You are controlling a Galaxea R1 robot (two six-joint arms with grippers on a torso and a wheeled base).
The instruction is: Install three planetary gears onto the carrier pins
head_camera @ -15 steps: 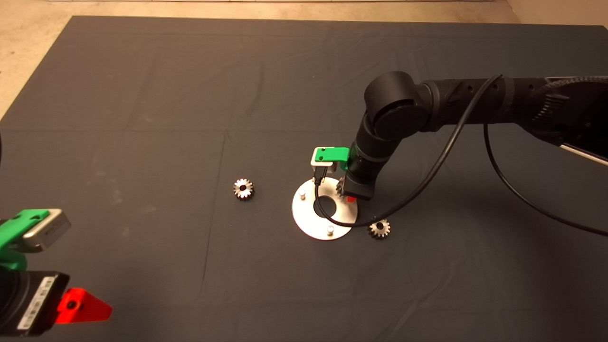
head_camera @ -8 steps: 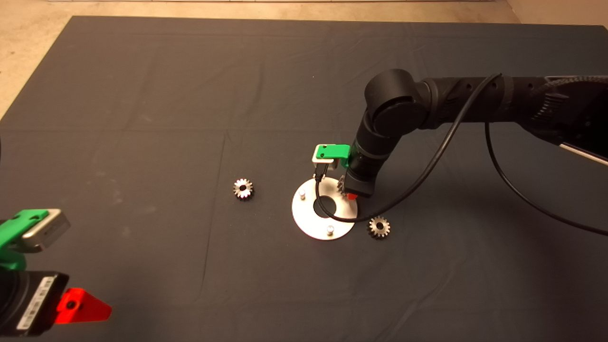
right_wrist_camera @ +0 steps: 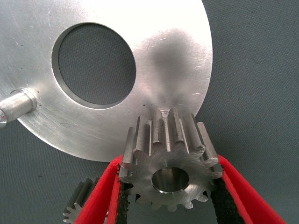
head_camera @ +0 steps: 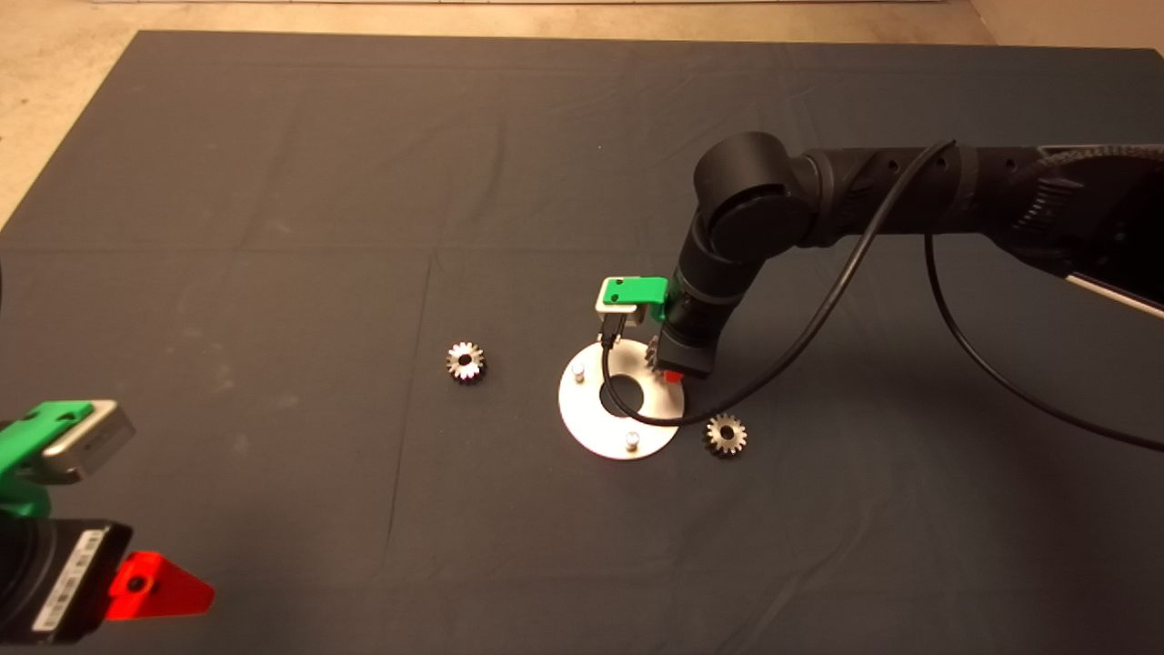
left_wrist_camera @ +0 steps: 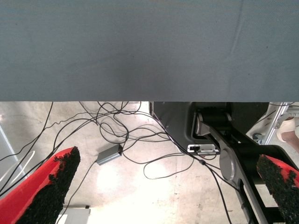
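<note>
The disc (head_camera: 596,428) lies on the mat (head_camera: 273,182) a little right of centre. Two bare pins stand on it, at 10 o'clock (head_camera: 578,370) and 6 o'clock (head_camera: 632,441). The right end effector (head_camera: 664,364) holds a gear (right_wrist_camera: 170,161) over the disc's 2 o'clock edge. A second gear (head_camera: 466,361) lies at the disc's 9 o'clock, well apart; a third (head_camera: 727,435) just beside its 4 o'clock edge. The left end effector (head_camera: 155,587) sits at the mat's 8 o'clock corner.

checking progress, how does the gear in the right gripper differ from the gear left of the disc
The held gear is clamped between the right gripper fingers above the disc edge; the left gear lies flat and untouched on the mat. Both look identical, and neither is seated on a pin.
</note>
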